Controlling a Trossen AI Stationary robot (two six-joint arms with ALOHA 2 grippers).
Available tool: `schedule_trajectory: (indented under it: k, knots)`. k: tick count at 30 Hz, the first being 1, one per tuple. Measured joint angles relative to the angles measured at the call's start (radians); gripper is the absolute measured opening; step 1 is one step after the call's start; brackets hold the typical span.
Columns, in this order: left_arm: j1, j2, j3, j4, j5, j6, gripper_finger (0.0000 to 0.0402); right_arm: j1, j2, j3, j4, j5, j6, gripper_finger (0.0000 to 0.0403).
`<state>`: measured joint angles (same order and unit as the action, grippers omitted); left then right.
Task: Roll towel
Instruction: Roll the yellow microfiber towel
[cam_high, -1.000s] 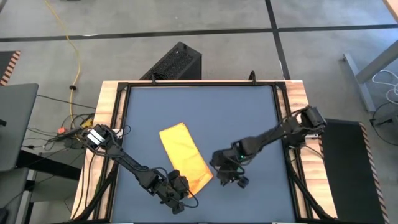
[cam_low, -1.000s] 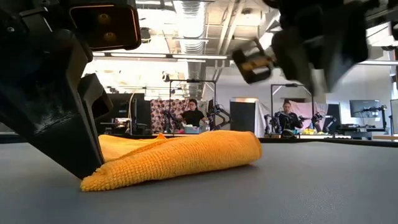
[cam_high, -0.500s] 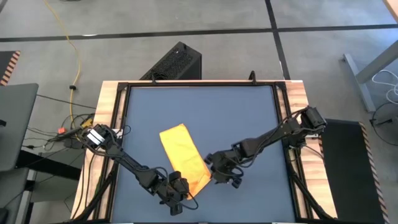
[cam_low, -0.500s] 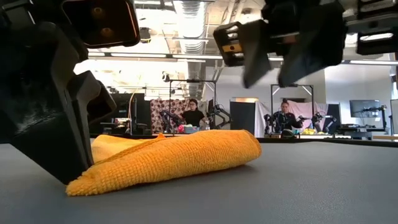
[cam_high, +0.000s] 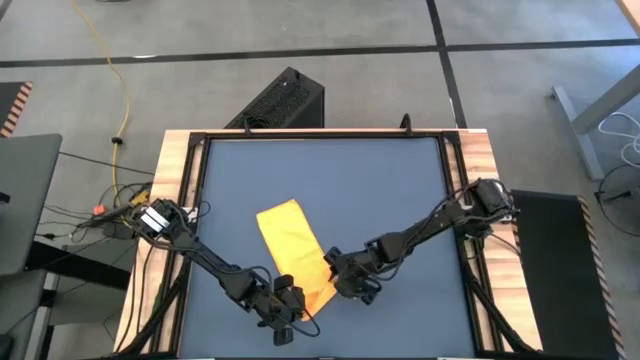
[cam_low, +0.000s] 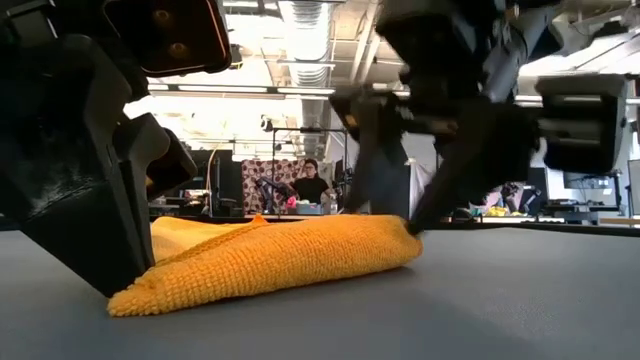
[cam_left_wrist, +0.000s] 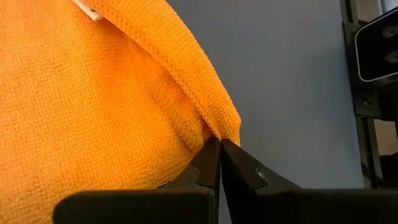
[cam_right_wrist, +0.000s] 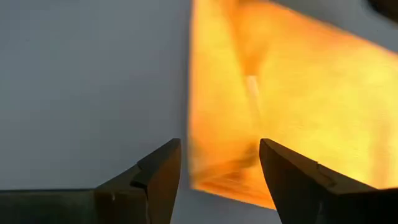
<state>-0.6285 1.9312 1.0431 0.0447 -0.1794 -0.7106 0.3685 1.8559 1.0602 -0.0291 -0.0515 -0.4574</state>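
Observation:
The yellow-orange towel (cam_high: 295, 250) lies on the dark tabletop, slanting from far left to near right, with its near end doubled over into a thick fold (cam_low: 290, 250). My left gripper (cam_high: 290, 308) is shut at the towel's near corner. My right gripper (cam_high: 340, 283) is open at the near right corner. Its two fingers (cam_low: 385, 195) slant down on either side of the fold's right end (cam_right_wrist: 214, 174). My left gripper pinches the hemmed edge at the towel's near corner (cam_left_wrist: 214, 132) between the free ends of its two fingers. The fingers slant down from the table's left side. The corner stays on the table (cam_low: 125, 295), with the cloth slack behind it. Whether my right gripper touches the towel, I cannot tell.
Bare tabletop (cam_high: 400, 190) lies far and right of the towel. Wooden rails (cam_high: 175, 200) frame the table. A black box (cam_high: 285, 100) stands on the floor beyond the far edge. People sit at benches in the room behind (cam_low: 310, 185).
My right gripper has come down and toward the table's left, onto the towel's near right corner, turning its wrist and opening wide. The towel's corner in my left gripper has slid a little along the table; the rest of the towel has stayed put.

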Motion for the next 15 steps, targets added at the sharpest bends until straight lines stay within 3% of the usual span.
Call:
schedule_trajectory:
  k: [15]
  knots:
    - [0.001, 0.000, 0.000, 0.000, -0.005, 0.022, 0.0000, 0.005, 0.014, -0.001, 0.045, 0.014, 0.042, 0.0224]
